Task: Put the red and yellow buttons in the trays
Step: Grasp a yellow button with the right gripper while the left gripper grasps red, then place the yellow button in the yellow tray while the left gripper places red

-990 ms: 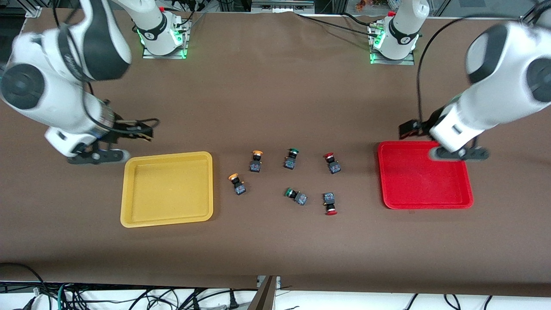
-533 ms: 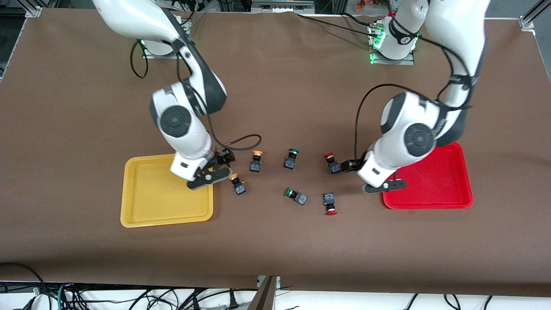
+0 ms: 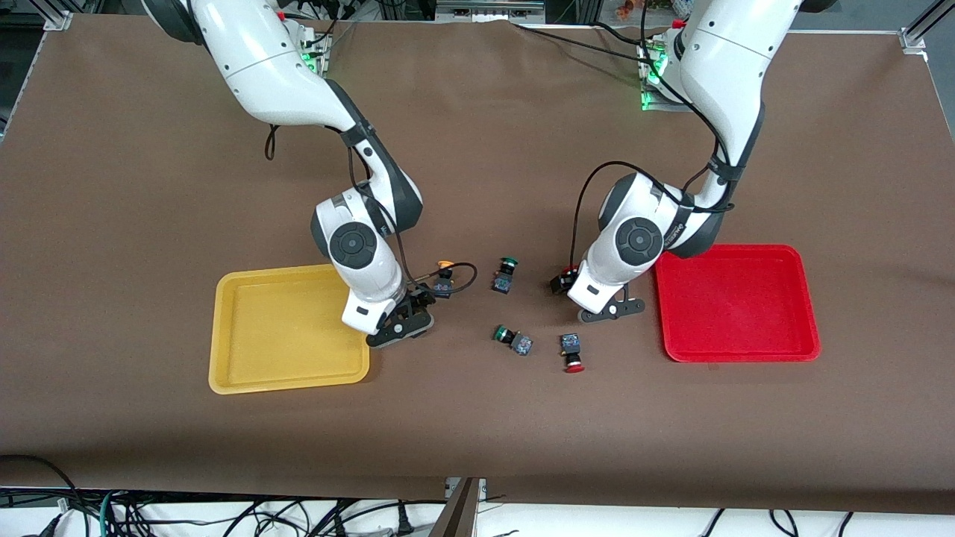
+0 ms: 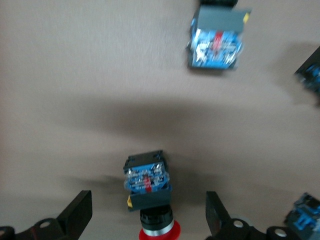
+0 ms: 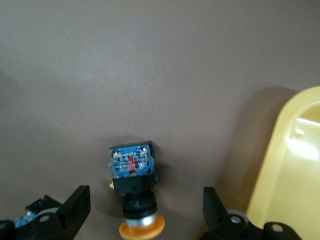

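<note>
Front view: I have both arms low over the brown counter, between the yellow tray and the red tray, both holding nothing.

Right wrist view: the right claw is spread, straddling a yellow button that lies on its side just beside the yellow tray. A second yellow button lies farther from the front camera.

Left wrist view: the left claw is spread around a red button, also lying flat. Another red button sits nearer the front camera, with two green buttons between the arms.

Risks, as I judge them: each button sits slightly askew between the fingers, so closing may twist it or squeeze it out. The right claw could clip the tray rim. A neighbouring green button could be nudged.
</note>
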Tool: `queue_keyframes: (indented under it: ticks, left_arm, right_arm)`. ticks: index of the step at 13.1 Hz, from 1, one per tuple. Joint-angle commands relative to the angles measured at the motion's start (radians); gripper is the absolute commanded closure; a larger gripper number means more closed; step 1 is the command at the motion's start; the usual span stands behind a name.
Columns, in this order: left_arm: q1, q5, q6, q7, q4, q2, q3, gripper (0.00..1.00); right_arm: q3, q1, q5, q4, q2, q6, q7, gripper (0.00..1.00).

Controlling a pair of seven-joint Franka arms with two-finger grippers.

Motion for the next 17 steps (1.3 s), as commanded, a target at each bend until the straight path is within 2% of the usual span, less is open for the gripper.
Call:
queue_keyframes:
  ticks: [1, 2, 3, 4, 5, 6, 7, 9, 10, 12, 14, 16, 17]
  left_arm:
    - [-0.016, 0.024, 0.052, -0.028, -0.035, -0.008, 0.012, 0.08]
    - [-0.016, 0.024, 0.081, -0.029, -0.046, 0.003, 0.01, 0.42]
    - [-0.019, 0.024, 0.11, -0.029, -0.058, 0.011, 0.01, 0.58]
    - [-0.019, 0.024, 0.116, -0.029, -0.058, 0.019, 0.01, 0.64]
    - [-0.017, 0.024, 0.117, -0.029, -0.058, 0.019, 0.01, 0.71]
    - [-0.014, 0.024, 0.115, -0.028, -0.057, 0.014, 0.01, 0.79]
    - [-0.014, 0.025, 0.11, -0.02, -0.055, 0.008, 0.012, 0.91]
    - [-0.005, 0.025, 0.077, -0.014, -0.047, -0.027, 0.022, 0.92]
    - [0.006, 0.027, 0.013, -0.008, -0.032, -0.055, 0.039, 0.92]
    - [0.05, 0.056, -0.184, 0.074, 0.056, -0.095, 0.07, 0.91]
    - [0.154, 0.076, -0.392, 0.284, 0.167, -0.096, 0.073, 0.9]
    - [0.255, 0.111, -0.417, 0.482, 0.174, -0.093, 0.073, 0.88]
    - [0.295, 0.128, -0.41, 0.551, 0.169, -0.083, 0.071, 0.86]
  right_arm:
    - [-0.004, 0.013, 0.021, 0.03, 0.052, 0.047, 0.044, 0.02]
    - [-0.004, 0.011, 0.022, 0.032, 0.055, 0.047, 0.043, 0.13]
    - [-0.004, 0.007, 0.03, 0.032, 0.052, 0.041, 0.041, 0.31]
    - [-0.004, 0.004, 0.071, 0.032, 0.046, 0.036, 0.04, 0.56]
    - [-0.004, 0.002, 0.129, 0.032, 0.041, 0.028, 0.035, 0.74]
    - [-0.006, 0.001, 0.155, 0.033, 0.031, -0.005, 0.034, 0.9]
    - [-0.007, 0.001, 0.159, 0.035, 0.015, -0.052, 0.034, 1.0]
    - [-0.015, -0.007, 0.15, 0.035, -0.037, -0.152, 0.028, 1.0]
    - [-0.016, -0.021, 0.144, 0.036, -0.063, -0.207, 0.017, 1.0]
    - [-0.03, -0.055, 0.133, 0.036, -0.107, -0.281, -0.09, 1.0]
    - [-0.09, -0.062, 0.066, 0.033, -0.107, -0.282, -0.216, 1.0]
    - [-0.141, -0.097, 0.053, 0.022, -0.095, -0.26, -0.323, 0.97]
    - [-0.141, -0.146, 0.053, 0.012, -0.089, -0.237, -0.397, 0.93]
